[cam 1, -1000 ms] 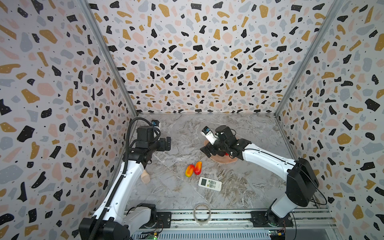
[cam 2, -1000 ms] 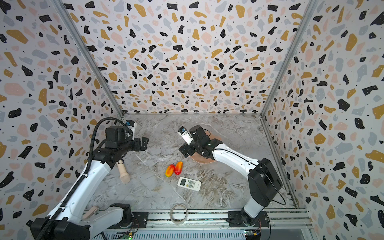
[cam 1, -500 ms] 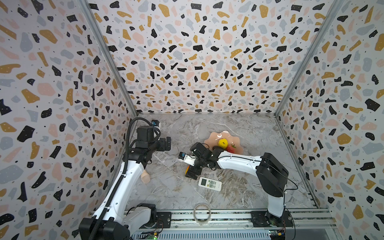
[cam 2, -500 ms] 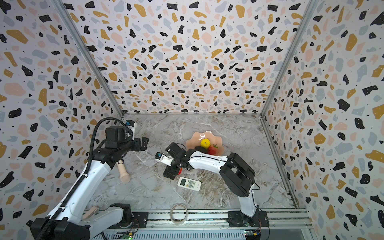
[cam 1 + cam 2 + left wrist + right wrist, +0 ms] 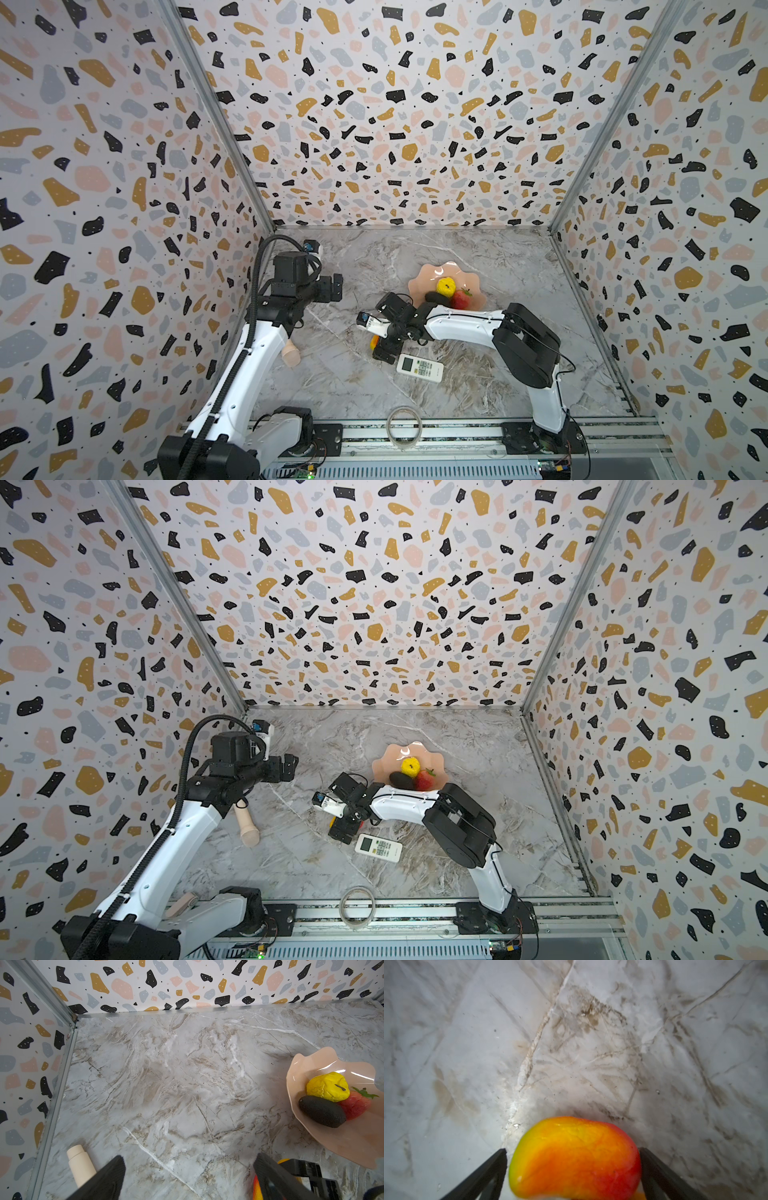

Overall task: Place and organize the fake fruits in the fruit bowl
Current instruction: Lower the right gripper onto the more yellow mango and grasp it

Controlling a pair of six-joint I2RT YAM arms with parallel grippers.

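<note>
Table [image 5: 478, 386]: nothing tipped or spilled. Fruit bowl [image 5: 428, 272] sits right of centre and holds three of the five fruits. Right gripper [image 5: 572, 1149] is low over the marble between the bowl and the remote [image 5: 419, 368], jaws wide open astride a mango [image 5: 575, 1159], not clamped. Left gripper [image 5: 188, 1159] hangs over the left side, jaws apart, empty. That mango lies on the table, outside the bowl. The second mango shows only as an orange sliver beside it in the right wrist view, and I read it as on the table too. Bunched and touching in the bowl are the dark oval [image 5: 435, 296], strawberry [image 5: 460, 298] and yellow fruit [image 5: 445, 286]. My call: three placed, both mangoes and the tidy-up left.
</note>
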